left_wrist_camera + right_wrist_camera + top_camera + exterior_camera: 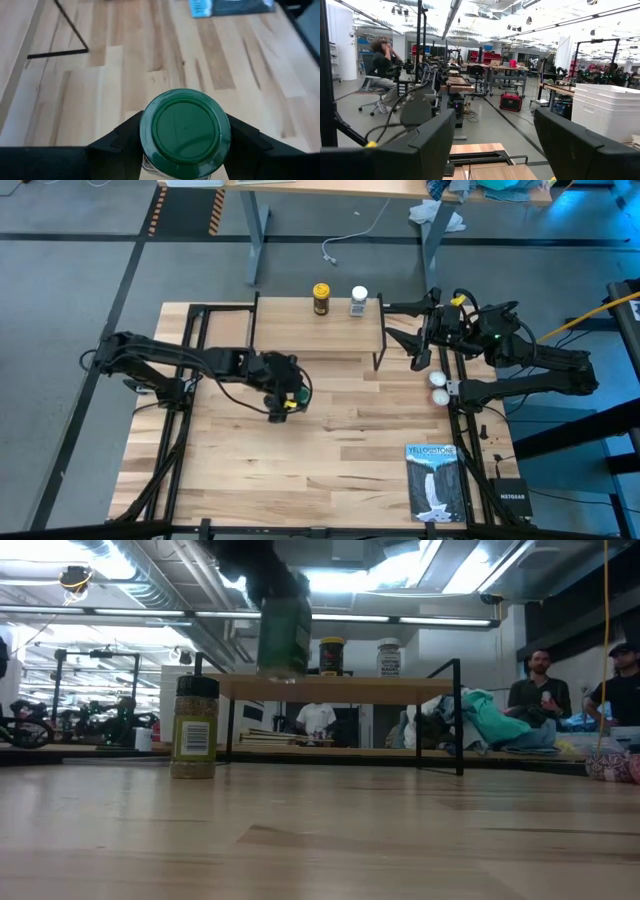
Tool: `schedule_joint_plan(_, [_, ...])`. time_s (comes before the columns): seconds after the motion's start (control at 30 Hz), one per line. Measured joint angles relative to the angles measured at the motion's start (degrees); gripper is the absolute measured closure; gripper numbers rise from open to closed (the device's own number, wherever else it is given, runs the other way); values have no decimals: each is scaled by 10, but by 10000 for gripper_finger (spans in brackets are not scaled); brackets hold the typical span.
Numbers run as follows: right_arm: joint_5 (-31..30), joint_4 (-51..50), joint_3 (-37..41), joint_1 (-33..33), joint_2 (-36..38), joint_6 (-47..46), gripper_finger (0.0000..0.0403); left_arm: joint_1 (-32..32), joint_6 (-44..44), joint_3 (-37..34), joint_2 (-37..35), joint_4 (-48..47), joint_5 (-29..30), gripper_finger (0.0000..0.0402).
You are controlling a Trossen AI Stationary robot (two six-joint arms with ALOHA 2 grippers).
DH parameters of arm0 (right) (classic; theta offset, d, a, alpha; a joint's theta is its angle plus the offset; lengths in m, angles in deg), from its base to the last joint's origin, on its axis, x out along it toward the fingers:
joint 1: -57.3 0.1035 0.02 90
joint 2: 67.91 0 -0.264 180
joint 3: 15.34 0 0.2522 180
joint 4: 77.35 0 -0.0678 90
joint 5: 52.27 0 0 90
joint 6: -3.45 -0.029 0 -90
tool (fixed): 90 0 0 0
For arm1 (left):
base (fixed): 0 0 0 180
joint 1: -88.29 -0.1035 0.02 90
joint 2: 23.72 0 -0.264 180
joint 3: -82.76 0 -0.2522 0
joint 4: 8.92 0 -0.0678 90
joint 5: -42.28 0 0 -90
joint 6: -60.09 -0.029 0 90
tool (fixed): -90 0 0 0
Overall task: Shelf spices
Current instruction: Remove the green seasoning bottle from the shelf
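Four jars are accounted for. Two are already set on the shelf (318, 318): the amber jar (321, 298) with a yellow lid and the clear jar (358, 301) with a white lid, placed side by side toward the right half of the plank, so that the left half is left free. A dark-lidded jar (194, 726) is seen upright on the table (330, 440) in the low view, in front of the shelf's left end; it cannot be made out in the high view. The green jar (185, 132) is held by the left gripper (282, 394), the two fingers closed against its sides just below the lid, as shown in the left wrist view. It is carried upright and clear of the tabletop; in the low view it is seen raised to about the level of the plank, which is judged to be the height needed to clear the shelf edge. In the high view this gripper is placed over the middle of the table, well short of the shelf. The right gripper (424, 345) is parked beside the shelf's right end, its fingers spread wide and nothing held. A blue-and-white book (434, 480) lies near the table's right front corner, well apart from the work. People are seen in the room beyond.
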State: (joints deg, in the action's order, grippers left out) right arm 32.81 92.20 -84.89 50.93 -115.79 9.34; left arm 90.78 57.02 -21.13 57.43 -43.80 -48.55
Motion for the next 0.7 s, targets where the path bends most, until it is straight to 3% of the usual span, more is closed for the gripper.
schedule_joint_plan(0.3, [0, -1, 0, 0, 0, 0, 126, 23, 85, -69, 3, 84, 93, 209])
schedule_joint_plan(0.47, [-1, -2, 0, 0, 0, 0, 126, 36, 120, -109, 6, 154, 109, 209])
schedule_joint_plan(0.7, [-1, -2, 0, 0, 0, 0, 126, 41, 143, -137, 10, 175, 129, 209])
